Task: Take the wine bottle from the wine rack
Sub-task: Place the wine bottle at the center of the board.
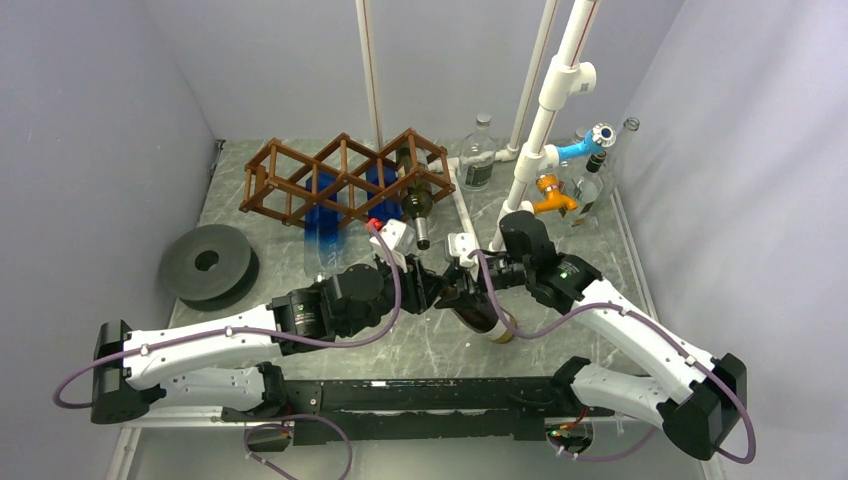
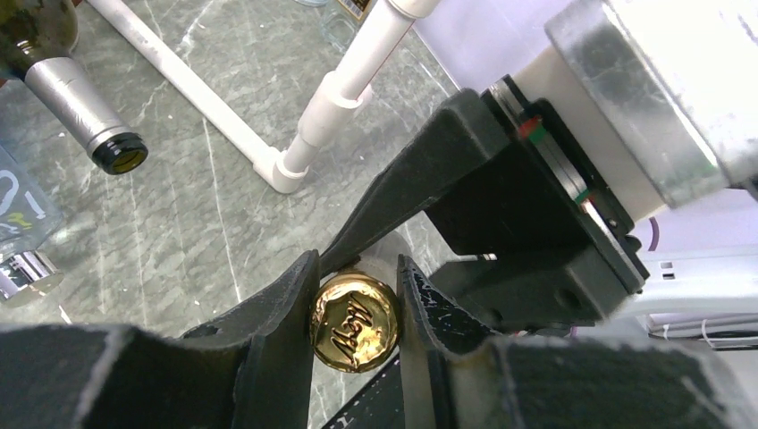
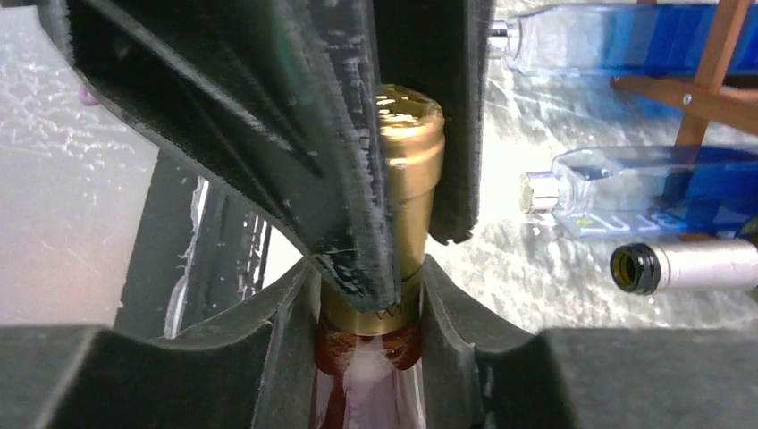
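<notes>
Here left gripper [image 2: 357, 270] and right gripper [image 3: 366, 268] clamp the wine bottle [image 2: 355, 322], white pipe [image 2: 344, 89] just beyond.

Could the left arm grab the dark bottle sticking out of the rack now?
Probably not yet: the left claw is shut on the gold-capped bottle, which the right claw also grips. The way to the dark bottle looks open.

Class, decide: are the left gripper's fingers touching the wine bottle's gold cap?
Touching. The left wrist view shows the left gripper with both fingers pressed against the gold cap of the wine bottle, no gap.
</notes>
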You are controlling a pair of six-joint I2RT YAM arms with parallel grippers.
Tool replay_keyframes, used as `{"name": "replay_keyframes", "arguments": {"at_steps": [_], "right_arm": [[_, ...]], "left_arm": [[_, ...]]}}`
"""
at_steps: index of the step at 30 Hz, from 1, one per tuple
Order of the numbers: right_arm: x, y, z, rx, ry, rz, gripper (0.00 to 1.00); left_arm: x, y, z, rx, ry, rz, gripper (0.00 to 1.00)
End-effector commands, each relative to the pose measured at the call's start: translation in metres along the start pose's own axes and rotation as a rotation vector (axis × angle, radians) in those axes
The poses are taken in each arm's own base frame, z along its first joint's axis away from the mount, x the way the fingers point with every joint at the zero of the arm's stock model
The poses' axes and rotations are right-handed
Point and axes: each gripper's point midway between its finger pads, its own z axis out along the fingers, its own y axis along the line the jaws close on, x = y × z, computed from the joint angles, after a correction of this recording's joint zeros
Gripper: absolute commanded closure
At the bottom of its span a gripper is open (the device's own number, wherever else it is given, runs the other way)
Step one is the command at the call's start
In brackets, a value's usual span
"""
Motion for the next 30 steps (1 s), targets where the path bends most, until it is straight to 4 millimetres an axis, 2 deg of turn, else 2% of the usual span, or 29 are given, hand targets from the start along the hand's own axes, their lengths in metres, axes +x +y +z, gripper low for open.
{"name": "replay_keyframes", "arguments": {"at_steps": [1,2,4,6,8,10,15,19,22,26,30], "right_arm": [[-0.015,0.014,-0.008,-0.054,-0.033,-0.017,0.86],[-0.016,0.015,-0.01,-0.059,-0.036,-0.02,0.91],[-0.017,0.02,-0.014,-0.085,-0.047,-0.03,0.99],[-0.016,0.036,-0.021,-0.159,-0.058,-0.058,1.0],[-0.014,0.041,-0.026,-0.183,-0.072,-0.094,1.0],[-0.009,0.039,-0.03,-0.171,-0.067,-0.106,1.0],[0.001,0.032,-0.038,-0.127,-0.067,-0.102,1.0],[0.0,0.026,-0.056,-0.068,-0.067,-0.121,1.0],[-0.003,0.019,-0.071,-0.005,-0.068,-0.138,1.0],[-0.002,0.013,-0.092,0.088,-0.047,-0.164,1.0],[0.006,0.007,-0.108,0.167,-0.02,-0.155,1.0]], "left_arm": [[-0.063,-0.047,-0.01,0.15,-0.158,-0.066,1.0],[-0.063,-0.049,-0.012,0.162,-0.159,-0.066,0.97],[-0.064,-0.05,-0.015,0.176,-0.164,-0.073,0.72],[-0.069,-0.052,-0.02,0.2,-0.185,-0.074,0.51],[-0.071,-0.051,-0.025,0.211,-0.198,-0.076,0.33],[-0.07,-0.05,-0.028,0.222,-0.199,-0.067,0.22],[-0.076,-0.046,-0.042,0.227,-0.206,-0.021,0.13],[-0.084,-0.026,-0.059,0.164,-0.234,0.043,0.01],[-0.088,-0.001,-0.072,0.079,-0.246,0.132,0.0],[-0.103,0.023,-0.091,0.003,-0.288,0.247,0.01],[-0.119,0.042,-0.092,-0.054,-0.293,0.348,0.0]]}}
